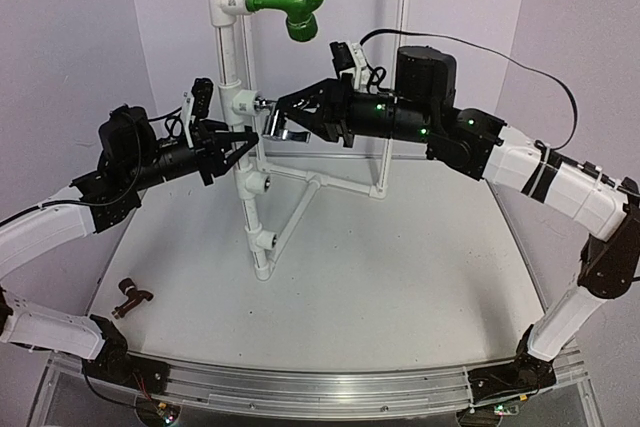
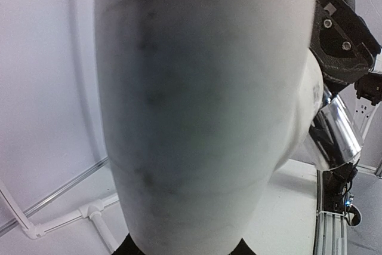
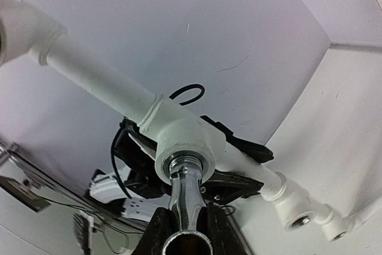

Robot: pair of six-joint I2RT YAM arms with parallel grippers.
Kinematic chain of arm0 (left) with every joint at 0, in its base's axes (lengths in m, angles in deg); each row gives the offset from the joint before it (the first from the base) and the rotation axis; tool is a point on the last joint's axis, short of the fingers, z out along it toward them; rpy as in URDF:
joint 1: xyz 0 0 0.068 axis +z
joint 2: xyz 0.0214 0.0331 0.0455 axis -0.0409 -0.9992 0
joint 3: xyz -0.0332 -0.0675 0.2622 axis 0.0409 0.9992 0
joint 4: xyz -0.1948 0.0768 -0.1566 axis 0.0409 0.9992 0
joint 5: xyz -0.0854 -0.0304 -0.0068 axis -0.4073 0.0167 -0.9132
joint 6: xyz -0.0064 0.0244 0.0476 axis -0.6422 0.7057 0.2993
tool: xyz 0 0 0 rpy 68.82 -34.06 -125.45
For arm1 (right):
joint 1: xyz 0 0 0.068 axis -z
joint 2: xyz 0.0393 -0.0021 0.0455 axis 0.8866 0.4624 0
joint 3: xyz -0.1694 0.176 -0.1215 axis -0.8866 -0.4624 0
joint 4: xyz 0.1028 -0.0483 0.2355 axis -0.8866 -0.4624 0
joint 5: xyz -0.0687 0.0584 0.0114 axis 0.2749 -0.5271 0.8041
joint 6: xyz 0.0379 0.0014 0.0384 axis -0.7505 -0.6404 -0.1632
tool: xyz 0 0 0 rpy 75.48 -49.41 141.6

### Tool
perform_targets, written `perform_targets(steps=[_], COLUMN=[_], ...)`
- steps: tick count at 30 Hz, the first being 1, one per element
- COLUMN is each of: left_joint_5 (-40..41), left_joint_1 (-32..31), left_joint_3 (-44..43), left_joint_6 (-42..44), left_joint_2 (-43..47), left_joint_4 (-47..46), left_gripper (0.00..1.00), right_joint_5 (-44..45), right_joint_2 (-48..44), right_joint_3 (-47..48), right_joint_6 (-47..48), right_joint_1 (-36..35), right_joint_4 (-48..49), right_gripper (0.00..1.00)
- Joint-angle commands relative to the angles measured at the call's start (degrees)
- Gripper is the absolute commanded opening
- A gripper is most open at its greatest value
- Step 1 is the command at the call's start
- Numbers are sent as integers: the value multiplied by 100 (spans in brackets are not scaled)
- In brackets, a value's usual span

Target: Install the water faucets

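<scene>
The right gripper (image 1: 284,125) is clamping the chrome tap (image 3: 186,195). Its fingers are closing on the tap's body at the bottom edge of the right wrist view. In the overhead view the tap is sitting just left of centre in the upper half. Its long axis is running roughly level and pointing left into the side socket of a tee (image 3: 184,144) on the upright pipe (image 2: 203,111). The stem is meeting the socket mouth, but I cannot tell how far the thread is biting.

The left gripper (image 1: 237,144) is gripping the same pipe from the left, just below that tee. Its fingers are pressing on the pipe, which is filling the left wrist view, so it is probably bracing the stand.

The coming move is likely hanging on that line-up. The tap axis and socket axis are looking aligned, so the right wrist would be twisting about that axis while pushing left.

The brown tap (image 1: 131,298) is lying on the table (image 1: 380,287) at lower left. It is well apart from both grippers and nearer the left arm's base.
</scene>
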Motion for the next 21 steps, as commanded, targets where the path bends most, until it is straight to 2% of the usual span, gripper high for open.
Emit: perform_targets(steps=[1,4,7,11,13,19,21], left_joint_5=[-276,-38,272,527,620,815,838], left_joint_1=[-205,-205,-203,-199,-200,-197,-197], left_joint_3=[-46,-24,12,91,139,257,266], left_joint_6=[-483,-491,-561,-689,-733,-769,-769], left_joint_2=[-371,-338,-270,-187,-139,62,100], left_joint_4=[1050,1057,1053,1049,1048,1048,1047], left_gripper=[0,0,0,0,0,0,0], right_joint_5=[-287,-341,-311,-153,-120,21,131], right_joint_2=[329,383,400,301,249,22,-104], right_joint_3=[228,179,95,-138,-220,-569,-711], right_joint_6=[-2534,-3707,-4346,-4652,-4601,-4280,-4052], right_joint_1=[-128,-116,-124,-125,-121,-114,-114], right_joint_4=[532,597,848,1209,1260,1477,1490], right_gripper=[0,0,0,0,4,37,53])
